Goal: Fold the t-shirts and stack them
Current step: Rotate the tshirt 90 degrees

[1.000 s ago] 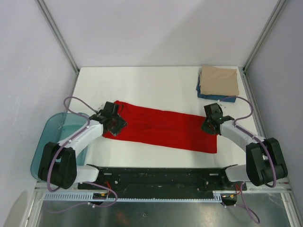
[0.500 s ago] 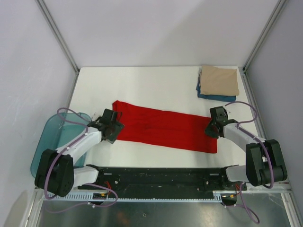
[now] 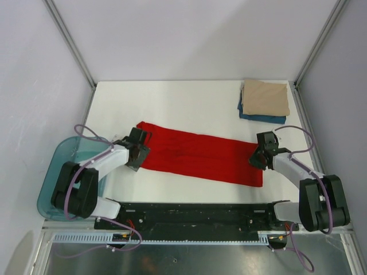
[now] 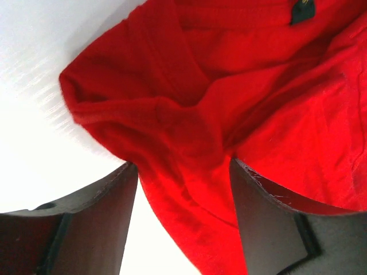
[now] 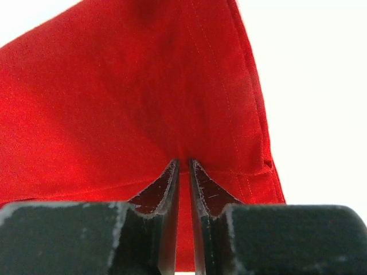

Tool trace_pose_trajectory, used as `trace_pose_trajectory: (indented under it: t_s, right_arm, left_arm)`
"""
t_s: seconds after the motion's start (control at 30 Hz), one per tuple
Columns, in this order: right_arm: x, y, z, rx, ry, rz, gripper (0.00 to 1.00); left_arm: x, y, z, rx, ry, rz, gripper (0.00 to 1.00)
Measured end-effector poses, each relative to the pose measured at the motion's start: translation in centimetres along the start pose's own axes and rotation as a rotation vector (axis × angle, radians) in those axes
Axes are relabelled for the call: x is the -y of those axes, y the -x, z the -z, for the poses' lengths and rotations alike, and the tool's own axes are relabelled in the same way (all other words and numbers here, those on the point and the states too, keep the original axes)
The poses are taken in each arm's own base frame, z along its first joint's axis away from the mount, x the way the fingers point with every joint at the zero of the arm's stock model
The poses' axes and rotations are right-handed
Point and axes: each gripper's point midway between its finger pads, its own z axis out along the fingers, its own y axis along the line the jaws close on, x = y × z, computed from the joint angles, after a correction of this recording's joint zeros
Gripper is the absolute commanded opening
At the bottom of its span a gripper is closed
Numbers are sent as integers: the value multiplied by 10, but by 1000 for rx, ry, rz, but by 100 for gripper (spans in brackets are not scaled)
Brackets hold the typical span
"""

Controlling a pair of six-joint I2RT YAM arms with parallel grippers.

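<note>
The red t-shirt (image 3: 200,156) lies flat as a long folded strip across the table (image 3: 172,103). My left gripper (image 3: 137,152) is at its left end. In the left wrist view (image 4: 183,172) its jaws are open with the bunched collar end of the red t-shirt (image 4: 229,86) between them. My right gripper (image 3: 259,158) is at the strip's right end. In the right wrist view (image 5: 183,165) its jaws are nearly closed and empty over the red t-shirt (image 5: 114,86). The tan t-shirt (image 3: 265,97) lies folded on the dark blue t-shirt (image 3: 261,118) at the back right.
A translucent teal tub (image 3: 54,172) stands off the table's left edge beside the left arm. Metal frame posts run up both back corners. The black base rail (image 3: 189,215) lies along the near edge.
My left gripper has moved down and left to the shirt's left end. My right gripper has shifted right and nearer, to the right hem. The shirt lies as before.
</note>
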Motion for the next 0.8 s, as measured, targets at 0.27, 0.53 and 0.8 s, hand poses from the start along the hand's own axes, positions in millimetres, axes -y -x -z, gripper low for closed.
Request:
trace_pose_trajectory:
  t_s: [0.27,0.53,0.8]
  right_arm:
    - [-7,0,22,22,75,-7,18]
    - [-38,39,60,150,205,-8,19]
    - [-46,45,58,146,218,29,19]
  left_arm:
    - [44,19,-23,31,40,-85,68]
    - [145,51,-65,34,-32,-289,64]
    - [295,53,-98,-66,-397,-559,74]
